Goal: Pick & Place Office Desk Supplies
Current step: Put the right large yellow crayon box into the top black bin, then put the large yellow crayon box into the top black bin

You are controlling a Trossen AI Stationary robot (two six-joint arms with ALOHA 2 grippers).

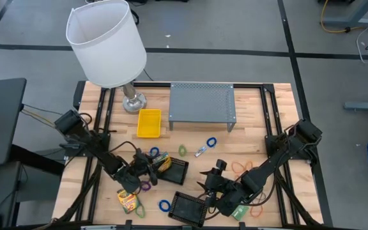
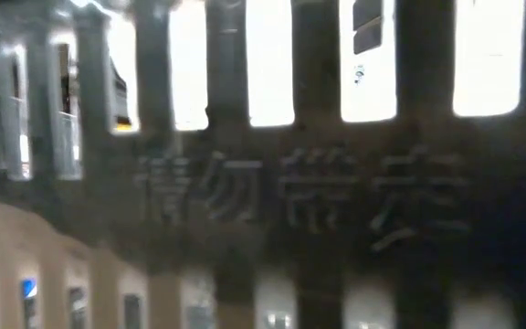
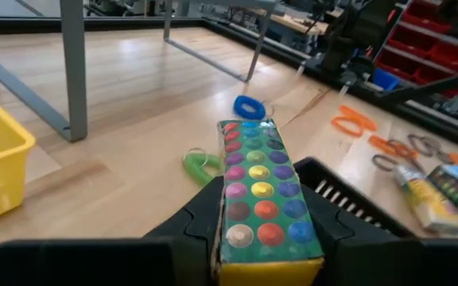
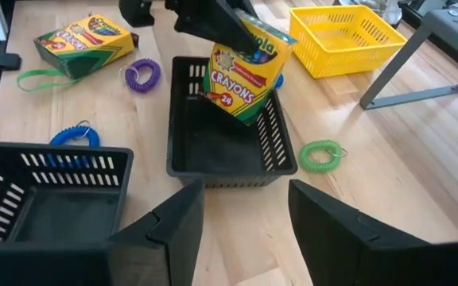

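Note:
My left gripper point(image 1: 151, 167) is shut on a yellow-green crayon box point(image 4: 245, 67), which hangs tilted over a black slotted tray point(image 4: 221, 135). My right gripper point(image 4: 241, 230) stands open just short of that tray's near wall, with nothing between its fingers. Beside it is a second black tray point(image 4: 46, 191). Another crayon box point(image 4: 82, 40) lies flat on the table. Around the trays lie coiled bands: purple point(image 4: 143, 75), blue point(image 4: 74, 135) and green point(image 4: 320, 155). The low view shows nothing of the table. My left gripper pinches the crayon box between its two fingers point(image 3: 201, 222), on its two broad faces near one end. The box runs on along the fingers, its dotted face up. It is tilted, lower end point(image 4: 237, 107) over the tray; whether it touches the tray I cannot tell.
A yellow basket point(image 1: 149, 122), a grey perforated metal shelf point(image 1: 202, 103) and a lamp with a big white shade point(image 1: 107, 41) stand at the table's far side. Orange bands point(image 3: 352, 123) and a blue coil point(image 3: 249, 107) lie on the wood toward the right.

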